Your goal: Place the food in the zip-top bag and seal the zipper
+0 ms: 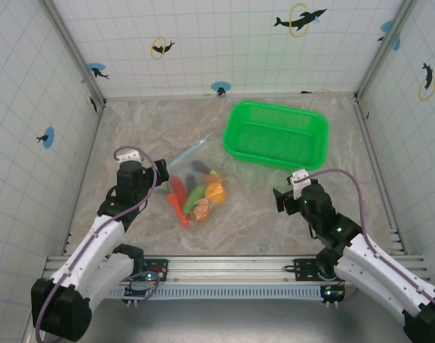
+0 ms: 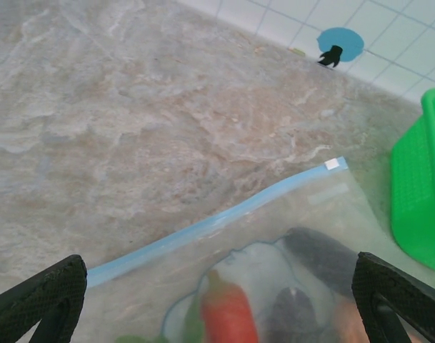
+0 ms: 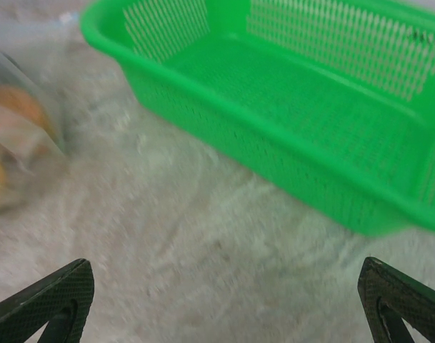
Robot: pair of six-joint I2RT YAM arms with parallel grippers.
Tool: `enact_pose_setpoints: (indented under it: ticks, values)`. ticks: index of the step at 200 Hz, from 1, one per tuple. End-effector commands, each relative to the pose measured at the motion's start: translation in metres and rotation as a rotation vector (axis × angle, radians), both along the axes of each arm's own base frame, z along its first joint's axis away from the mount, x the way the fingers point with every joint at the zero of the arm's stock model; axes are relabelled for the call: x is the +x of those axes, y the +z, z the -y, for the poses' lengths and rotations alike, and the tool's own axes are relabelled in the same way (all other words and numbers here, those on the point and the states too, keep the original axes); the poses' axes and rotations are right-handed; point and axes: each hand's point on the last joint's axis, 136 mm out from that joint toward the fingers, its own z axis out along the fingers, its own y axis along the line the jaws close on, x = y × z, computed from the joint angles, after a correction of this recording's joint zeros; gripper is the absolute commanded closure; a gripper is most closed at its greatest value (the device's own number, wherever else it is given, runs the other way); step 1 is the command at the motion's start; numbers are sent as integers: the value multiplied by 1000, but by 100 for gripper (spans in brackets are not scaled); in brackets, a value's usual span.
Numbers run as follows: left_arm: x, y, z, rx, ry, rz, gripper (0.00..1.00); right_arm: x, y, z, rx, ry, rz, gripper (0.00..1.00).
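Since the food seems to be inside already, I judge that sealing is the step in hand. On the marbled table (image 1: 267, 218) the green basket (image 1: 276, 133) stands empty at the far right, apart from the work. The zip-top bag (image 1: 196, 158) lies flat in the middle, between my two arms, so both can reach it. Inside it the food (image 1: 203, 194) is gathered toward the near end, away from the mouth, which leaves the mouth edge flat. The zipper (image 2: 217, 221) runs straight along the bag's far-left edge; whether it is pressed closed I cannot tell. My left arm is bent low, and my left gripper (image 2: 218, 261) hovers at the bag's left side facing the zipper, jaws spread wide, holding nothing. My right gripper (image 3: 226, 264) is also spread wide and empty, well above bare table to the right of the bag, pointing at the basket.
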Motion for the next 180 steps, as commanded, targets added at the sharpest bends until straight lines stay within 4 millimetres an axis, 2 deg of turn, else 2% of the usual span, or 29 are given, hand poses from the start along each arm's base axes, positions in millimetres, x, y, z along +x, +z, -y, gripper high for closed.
enact_pose_setpoints:
  ticks: [1,7,16,27,51,72,93,110,127,146,162,180]
  values:
    - [-1,-2,-1,65,-42,98,2,12,8,4,70,-56,120,2]
    - [-1,-3,4,106,-102,145,2,13,3,3,51,-39,131,2]
    - [-2,-7,14,173,-195,215,2,20,8,6,40,-67,194,2]
    - [-1,-15,14,208,-208,245,2,25,5,15,-1,-113,219,2]
    - [6,-30,-22,257,-2,235,2,30,-16,32,-118,-137,252,2]
    - [5,-39,-40,330,56,291,2,36,-25,52,-63,-168,279,2]
    - [6,-64,-62,350,137,209,2,37,-28,73,10,-241,309,2]
    - [2,-79,-70,374,139,189,2,35,-47,89,28,-288,265,2]
    - [-11,-83,-86,356,223,226,2,36,-63,100,33,-332,198,2]
    - [-22,-81,-94,328,254,284,2,30,-61,108,48,-365,252,2]
    - [-11,-82,-84,379,168,271,2,35,-58,111,17,-361,268,2]
    - [-5,-81,-83,417,146,276,2,43,-51,115,52,-366,287,2]
